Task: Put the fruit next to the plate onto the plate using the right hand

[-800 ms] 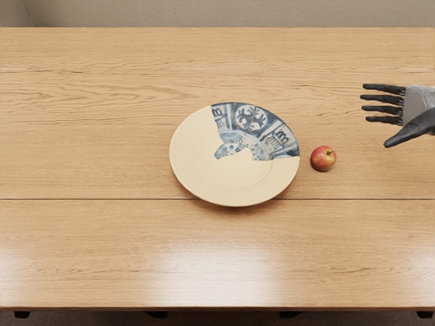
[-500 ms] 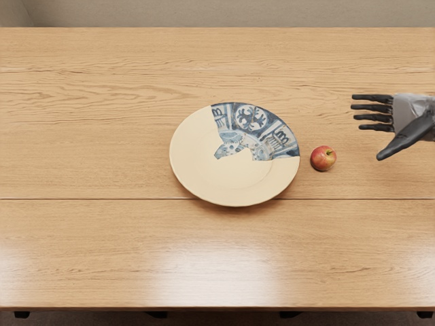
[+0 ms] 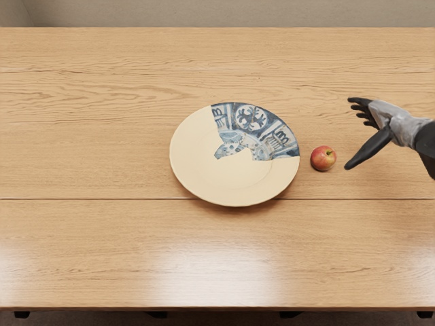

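A small red apple [image 3: 323, 158] lies on the wooden table just right of a cream plate [image 3: 204, 163] that has a blue patterned section on its upper right. My right hand [image 3: 363, 132] comes in from the right edge and hovers a little to the right of the apple, apart from it. Its dark fingers [image 3: 359, 104] are spread and the thumb [image 3: 367, 149] points down-left toward the fruit. Nothing is held. The left arm does not show.
The wooden table [image 3: 102, 238] stretches wide around the plate, with a seam running across below the plate. Its back edge meets a grey wall at the top.
My right hand has moved left and down toward the apple and turned, its thumb now reaching closer to the fruit. Apple and plate have not moved.
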Robot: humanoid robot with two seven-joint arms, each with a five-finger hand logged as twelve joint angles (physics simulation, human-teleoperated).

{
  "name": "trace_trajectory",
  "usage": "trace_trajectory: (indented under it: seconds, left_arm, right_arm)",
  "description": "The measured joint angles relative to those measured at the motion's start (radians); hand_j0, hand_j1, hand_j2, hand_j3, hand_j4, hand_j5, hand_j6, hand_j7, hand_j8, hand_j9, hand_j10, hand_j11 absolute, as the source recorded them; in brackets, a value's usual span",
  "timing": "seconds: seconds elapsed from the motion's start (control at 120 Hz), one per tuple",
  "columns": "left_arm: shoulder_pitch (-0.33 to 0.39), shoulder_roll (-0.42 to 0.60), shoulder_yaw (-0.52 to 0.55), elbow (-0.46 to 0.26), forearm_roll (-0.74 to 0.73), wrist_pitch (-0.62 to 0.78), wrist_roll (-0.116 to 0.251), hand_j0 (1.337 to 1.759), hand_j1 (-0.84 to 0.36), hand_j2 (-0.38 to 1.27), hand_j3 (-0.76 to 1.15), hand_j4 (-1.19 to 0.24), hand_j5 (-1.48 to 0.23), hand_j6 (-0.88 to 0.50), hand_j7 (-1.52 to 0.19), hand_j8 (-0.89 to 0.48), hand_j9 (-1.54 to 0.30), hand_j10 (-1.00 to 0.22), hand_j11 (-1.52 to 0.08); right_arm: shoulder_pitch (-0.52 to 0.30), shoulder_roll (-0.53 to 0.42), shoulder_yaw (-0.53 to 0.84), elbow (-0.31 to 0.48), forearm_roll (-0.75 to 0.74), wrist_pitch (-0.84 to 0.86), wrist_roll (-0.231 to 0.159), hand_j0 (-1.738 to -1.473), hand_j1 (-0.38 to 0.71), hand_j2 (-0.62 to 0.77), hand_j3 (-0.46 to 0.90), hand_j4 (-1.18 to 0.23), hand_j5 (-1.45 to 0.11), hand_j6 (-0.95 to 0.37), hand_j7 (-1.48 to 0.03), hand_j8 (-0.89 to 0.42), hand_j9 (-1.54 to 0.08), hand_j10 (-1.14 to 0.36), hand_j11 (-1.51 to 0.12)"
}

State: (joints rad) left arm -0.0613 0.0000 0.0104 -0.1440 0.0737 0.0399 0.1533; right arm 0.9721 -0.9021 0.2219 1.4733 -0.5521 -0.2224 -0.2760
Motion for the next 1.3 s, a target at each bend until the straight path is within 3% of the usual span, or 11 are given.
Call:
trace_trajectory:
  seconds: [0.158, 0.408, 0.642, 0.783, 0.792, 0.825, 0.942, 1.058, 1.217, 1.242, 1.3]
  left_arm:
    - [0.0, 0.0, 0.0, 0.0, 0.0, 0.0, 0.0, 1.658, 0.06, 0.05, 0.0, -0.24, -0.31, -0.24, -0.31, -0.24, -0.31, -0.24, -0.31]
    - [0.0, 0.0, 0.0, 0.0, 0.0, 0.0, 0.0, 1.658, 0.06, 0.05, 0.0, -0.24, -0.31, -0.24, -0.31, -0.24, -0.31, -0.24, -0.31]
    - [0.0, 0.0, 0.0, 0.0, 0.0, 0.0, 0.0, 1.658, 0.06, 0.05, 0.0, -0.24, -0.31, -0.24, -0.31, -0.24, -0.31, -0.24, -0.31]
    - [0.0, 0.0, 0.0, 0.0, 0.0, 0.0, 0.0, 1.658, 0.06, 0.05, 0.0, -0.24, -0.31, -0.24, -0.31, -0.24, -0.31, -0.24, -0.31]
    - [0.0, 0.0, 0.0, 0.0, 0.0, 0.0, 0.0, 1.658, 0.06, 0.05, 0.0, -0.24, -0.31, -0.24, -0.31, -0.24, -0.31, -0.24, -0.31]
    - [0.0, 0.0, 0.0, 0.0, 0.0, 0.0, 0.0, 1.658, 0.06, 0.05, 0.0, -0.24, -0.31, -0.24, -0.31, -0.24, -0.31, -0.24, -0.31]
    - [0.0, 0.0, 0.0, 0.0, 0.0, 0.0, 0.0, 1.658, 0.06, 0.05, 0.0, -0.24, -0.31, -0.24, -0.31, -0.24, -0.31, -0.24, -0.31]
    - [0.0, 0.0, 0.0, 0.0, 0.0, 0.0, 0.0, 1.658, 0.06, 0.05, 0.0, -0.24, -0.31, -0.24, -0.31, -0.24, -0.31, -0.24, -0.31]
    - [0.0, 0.0, 0.0, 0.0, 0.0, 0.0, 0.0, 1.658, 0.06, 0.05, 0.0, -0.24, -0.31, -0.24, -0.31, -0.24, -0.31, -0.24, -0.31]
    - [0.0, 0.0, 0.0, 0.0, 0.0, 0.0, 0.0, 1.658, 0.06, 0.05, 0.0, -0.24, -0.31, -0.24, -0.31, -0.24, -0.31, -0.24, -0.31]
    - [0.0, 0.0, 0.0, 0.0, 0.0, 0.0, 0.0, 1.658, 0.06, 0.05, 0.0, -0.24, -0.31, -0.24, -0.31, -0.24, -0.31, -0.24, -0.31]
  right_arm:
    - [0.001, 0.11, -0.075, 0.011, -0.067, -0.188, -0.066, -1.658, -0.24, -0.02, 0.0, -0.1, -0.12, -0.1, -0.12, -0.1, -0.12, -0.1, -0.12]
    - [0.002, 0.217, -0.139, -0.029, -0.121, -0.309, -0.116, -1.658, -0.05, -0.05, 0.0, -0.25, -0.33, -0.26, -0.33, -0.26, -0.33, -0.25, -0.33]
    - [-0.007, 0.249, -0.151, -0.075, -0.149, -0.332, -0.149, -1.658, 0.08, -0.07, 0.0, -0.36, -0.47, -0.36, -0.47, -0.36, -0.47, -0.36, -0.47]
    - [-0.006, 0.273, -0.153, -0.085, -0.155, -0.341, -0.17, -1.657, 0.13, -0.11, 0.0, -0.41, -0.51, -0.4, -0.52, -0.41, -0.51, -0.05, -0.95]
    - [-0.006, 0.275, -0.153, -0.085, -0.154, -0.342, -0.171, -1.657, 0.13, -0.11, 0.0, -0.41, -0.51, -0.4, -0.52, -0.42, -0.51, -0.07, -0.91]
    - [-0.006, 0.279, -0.153, -0.086, -0.155, -0.343, -0.174, -1.657, 0.15, -0.12, 0.0, -0.42, -0.52, -0.41, -0.53, -0.42, -0.51, -0.01, -1.0]
    - [-0.004, 0.287, -0.154, -0.088, -0.155, -0.346, -0.184, -1.657, 0.18, -0.11, 0.0, -0.46, -0.54, -0.44, -0.57, -0.28, -0.73, 0.08, -1.11]
    - [0.0, 0.294, -0.154, -0.089, -0.153, -0.345, -0.195, -1.656, 0.21, -0.07, 0.0, -0.52, -0.59, -0.46, -0.63, -0.2, -0.86, 0.14, -1.16]
    - [0.002, 0.293, -0.153, -0.089, -0.153, -0.338, -0.2, -1.654, 0.25, 0.03, 0.0, -0.59, -0.69, -0.42, -0.74, -0.21, -0.83, 0.13, -1.14]
    - [0.003, 0.289, -0.152, -0.088, -0.151, -0.335, -0.201, -1.654, 0.25, 0.07, 0.0, -0.59, -0.71, -0.42, -0.75, -0.2, -0.84, 0.09, -1.13]
    - [0.013, 0.27, -0.147, -0.086, -0.144, -0.319, -0.201, -1.655, 0.27, 0.13, 0.0, -0.59, -0.75, -0.43, -0.78, -0.32, -0.85, -0.1, -1.07]
